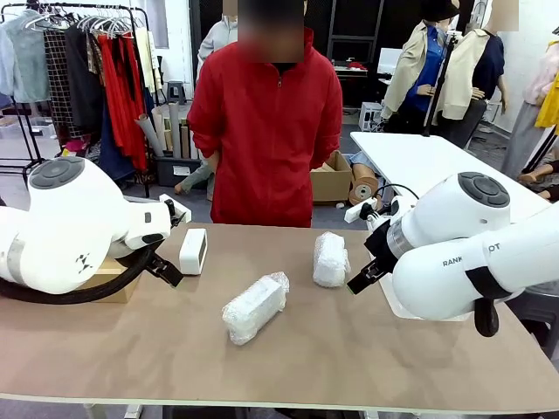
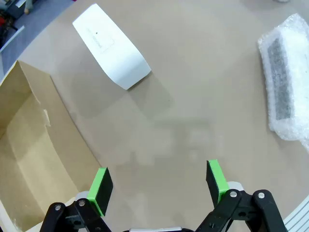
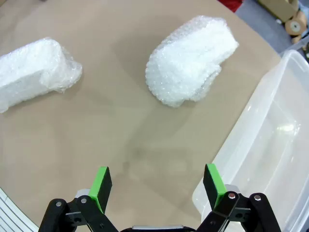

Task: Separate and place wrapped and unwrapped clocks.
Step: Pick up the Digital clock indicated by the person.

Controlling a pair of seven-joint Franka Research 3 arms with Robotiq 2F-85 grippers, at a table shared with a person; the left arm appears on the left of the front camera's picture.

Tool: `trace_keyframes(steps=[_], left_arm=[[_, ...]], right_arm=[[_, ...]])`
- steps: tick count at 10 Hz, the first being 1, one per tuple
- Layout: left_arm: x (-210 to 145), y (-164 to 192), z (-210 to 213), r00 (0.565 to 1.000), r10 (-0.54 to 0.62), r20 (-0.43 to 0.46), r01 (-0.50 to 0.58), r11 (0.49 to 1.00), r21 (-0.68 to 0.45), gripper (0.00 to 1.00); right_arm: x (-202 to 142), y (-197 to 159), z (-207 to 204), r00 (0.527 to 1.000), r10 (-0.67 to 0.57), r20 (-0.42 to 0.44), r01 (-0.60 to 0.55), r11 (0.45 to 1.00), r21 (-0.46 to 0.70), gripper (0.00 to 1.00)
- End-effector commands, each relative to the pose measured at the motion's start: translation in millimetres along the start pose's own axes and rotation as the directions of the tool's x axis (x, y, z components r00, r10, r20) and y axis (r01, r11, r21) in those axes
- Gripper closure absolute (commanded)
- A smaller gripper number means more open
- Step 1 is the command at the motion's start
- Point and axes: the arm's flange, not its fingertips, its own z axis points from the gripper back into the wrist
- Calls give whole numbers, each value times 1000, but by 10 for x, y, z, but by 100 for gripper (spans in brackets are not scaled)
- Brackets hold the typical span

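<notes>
Clocks, three in all, lay well apart on the brown table (image 1: 367, 367). We saw the bare white clock (image 1: 193, 251) (image 2: 111, 46) standing toward the left of the front view, near the far edge and beside the brown cardboard box (image 1: 109, 281) (image 2: 29, 145). One bubble-wrapped clock (image 1: 254, 307) (image 3: 34, 72) lay slantwise near the middle. The other bubble-wrapped clock (image 1: 330, 259) (image 3: 190, 60) sat farther back and to the right, close to the clear plastic tub (image 3: 270, 145).

The left pincer (image 1: 166, 269) (image 2: 157, 186) hung over bare table between the box and the middle bundle, its jaws spread wide and holding nothing. The right pincer (image 1: 362, 281) (image 3: 157, 186) hovered above the table just beside the tub's rim, jaws likewise wide apart and empty, short of the far bundle. A person in a red jacket (image 1: 266, 113) stood at the far side of the table.
</notes>
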Motion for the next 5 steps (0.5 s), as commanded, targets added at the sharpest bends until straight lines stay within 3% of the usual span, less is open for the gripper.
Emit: trace_keyframes(steps=[1,5], left_arm=[[0,3,1,1000,1,0,-1,1000,0,0],[0,3,1,1000,1,0,-1,1000,0,0]], right_arm=[[1,0,2,1000,0,1,0,1000,0,0],[1,0,2,1000,0,1,0,1000,0,0]])
